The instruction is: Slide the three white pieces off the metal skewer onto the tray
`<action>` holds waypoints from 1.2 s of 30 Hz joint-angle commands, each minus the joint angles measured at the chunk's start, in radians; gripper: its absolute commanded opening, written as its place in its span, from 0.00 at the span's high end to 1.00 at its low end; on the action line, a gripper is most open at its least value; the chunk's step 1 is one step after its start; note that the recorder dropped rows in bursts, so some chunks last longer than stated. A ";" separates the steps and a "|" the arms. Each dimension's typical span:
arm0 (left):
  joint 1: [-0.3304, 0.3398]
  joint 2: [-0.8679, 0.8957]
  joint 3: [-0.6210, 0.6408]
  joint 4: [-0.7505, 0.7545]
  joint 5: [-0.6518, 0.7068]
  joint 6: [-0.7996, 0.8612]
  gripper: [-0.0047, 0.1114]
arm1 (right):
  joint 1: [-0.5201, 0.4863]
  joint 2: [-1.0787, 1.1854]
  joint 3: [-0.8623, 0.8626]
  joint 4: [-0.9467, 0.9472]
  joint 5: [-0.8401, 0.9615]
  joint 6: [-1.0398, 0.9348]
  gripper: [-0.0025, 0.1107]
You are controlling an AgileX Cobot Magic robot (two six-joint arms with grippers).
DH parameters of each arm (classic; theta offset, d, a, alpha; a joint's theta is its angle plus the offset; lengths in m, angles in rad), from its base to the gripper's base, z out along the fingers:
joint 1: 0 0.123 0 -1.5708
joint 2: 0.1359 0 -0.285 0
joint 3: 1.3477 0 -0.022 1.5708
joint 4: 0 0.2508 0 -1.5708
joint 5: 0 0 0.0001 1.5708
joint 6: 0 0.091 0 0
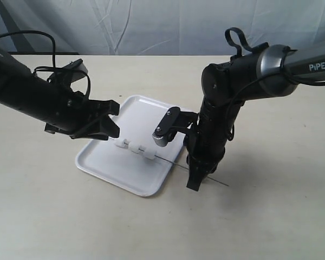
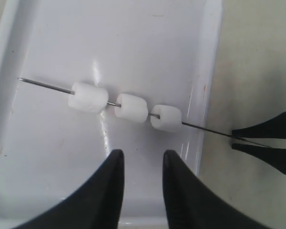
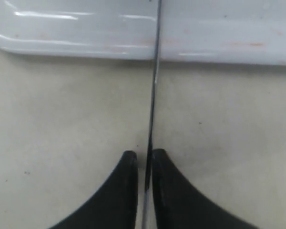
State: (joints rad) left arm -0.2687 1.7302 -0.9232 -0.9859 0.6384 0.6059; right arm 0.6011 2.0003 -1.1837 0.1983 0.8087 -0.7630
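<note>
1. Found the three white pieces [image 2: 132, 108] threaded in a row on the metal skewer [image 2: 207, 130], set close together with a short length of bare rod showing between each pair.
2. Placed them a little left of and below the centre of the exterior view, lying on the floor of the tray [image 1: 135, 108], roughly midway along it and well inside its low rim.
3. Noted the tray as white, rectangular and round-cornered, sitting at an angle in the middle of the exterior frame.
4. Followed the skewer both ways. Saw its pointed end stick out bare past the outermost piece and stop inside the tray. Saw the other end cross the tray's rim toward the lower right of the exterior frame and run on over the table [image 1: 271, 216].
5. Found the right gripper [image 3: 144, 155] pointing down at the table just outside that rim, right of centre in the exterior view. Saw its fingers set nearly together, one on each side of the bare rod, but could not tell whether they actually pressed on it.
6. Found the left gripper [image 2: 140, 160] reaching in from the left of the exterior frame and held over the tray beside the row of pieces. Saw its fingers standing apart with nothing between them, clear of the pieces and the skewer in the left wrist view.
7. Made out a plain beige tabletop all around, with a pale creased cloth [image 1: 151, 27] across the top of the exterior frame.
</note>
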 commanded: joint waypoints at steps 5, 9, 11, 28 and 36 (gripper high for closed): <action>-0.002 0.002 -0.004 -0.001 0.016 0.000 0.71 | -0.001 -0.001 0.004 -0.008 0.012 0.004 0.98; -0.002 -0.015 -0.004 0.088 0.024 0.000 0.71 | -0.001 -0.001 0.004 0.078 0.020 0.004 0.98; -0.002 -0.039 -0.004 0.110 0.022 0.000 0.71 | -0.001 -0.004 0.004 0.114 0.025 0.029 0.98; 0.147 -0.235 0.276 -0.496 0.091 0.204 0.69 | -0.069 -0.347 0.265 0.332 0.123 0.123 0.98; 0.147 -0.205 0.419 -0.759 0.112 0.453 0.58 | -0.069 -0.433 0.303 0.417 0.128 0.130 0.98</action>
State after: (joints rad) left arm -0.1251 1.5083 -0.5137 -1.7167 0.7292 1.0351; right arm 0.5398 1.5887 -0.8826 0.5814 0.9357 -0.6306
